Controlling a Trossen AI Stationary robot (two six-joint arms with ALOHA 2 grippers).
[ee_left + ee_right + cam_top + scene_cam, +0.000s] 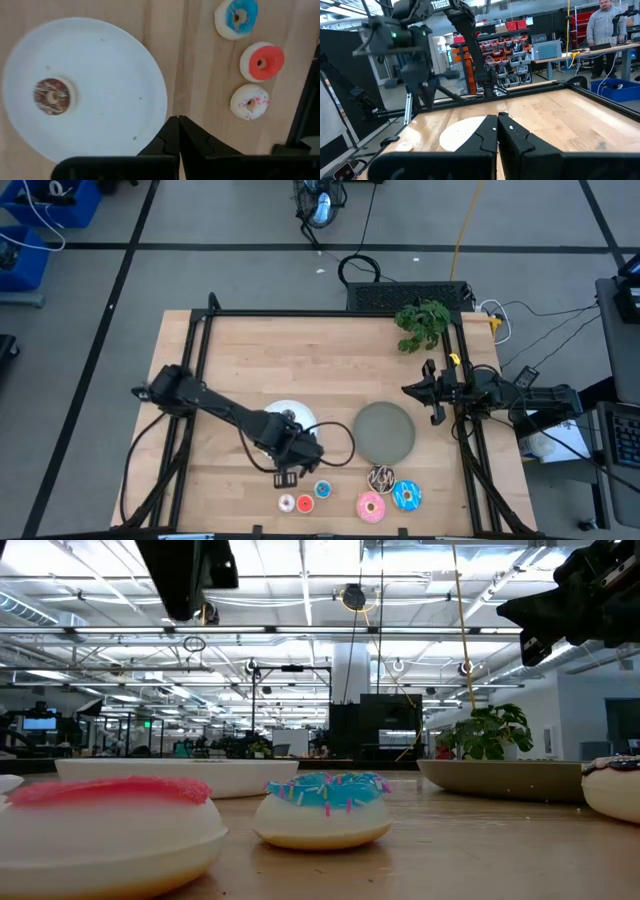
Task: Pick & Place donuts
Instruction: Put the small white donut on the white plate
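Red donut (105, 825) sits closest, waiting on the table.
Left gripper (178, 131) hangs pinched shut and empty beside the white plate (120, 70), where one brown donut (52, 96) lies; right gripper (497, 127) rests shut too.

Grey floor (230, 275), bright ceiling lights (300, 580)

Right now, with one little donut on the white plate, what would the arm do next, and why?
Probably the left gripper, shut and empty above the white plate's edge, should open and swing over to a tiny donut beside it, say the red one. Only the brown tiny donut lies on that plate; the others remain on the table. The right gripper waits at the table's right side.
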